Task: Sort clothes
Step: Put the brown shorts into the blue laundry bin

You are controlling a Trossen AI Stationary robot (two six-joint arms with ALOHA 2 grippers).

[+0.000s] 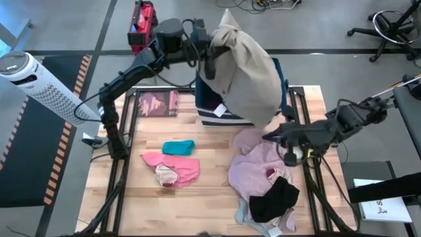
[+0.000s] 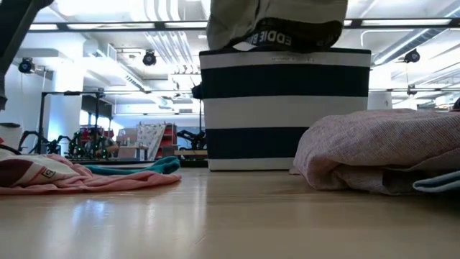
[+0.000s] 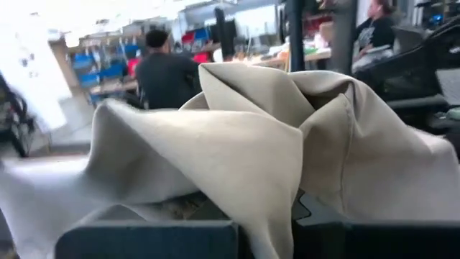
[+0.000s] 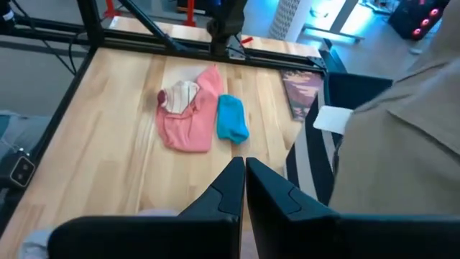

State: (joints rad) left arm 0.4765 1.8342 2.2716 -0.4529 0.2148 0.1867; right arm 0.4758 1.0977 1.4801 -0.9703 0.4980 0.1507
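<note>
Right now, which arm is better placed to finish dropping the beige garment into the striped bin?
Left. Its pincer holds the beige garment above the striped bin. The right pincer is shut and empty over the mauve-pink garment.

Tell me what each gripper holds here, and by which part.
Left gripper holds the large beige garment by a bunched upper end, draped over the striped bin. Right gripper holds nothing, fingers shut.
</note>
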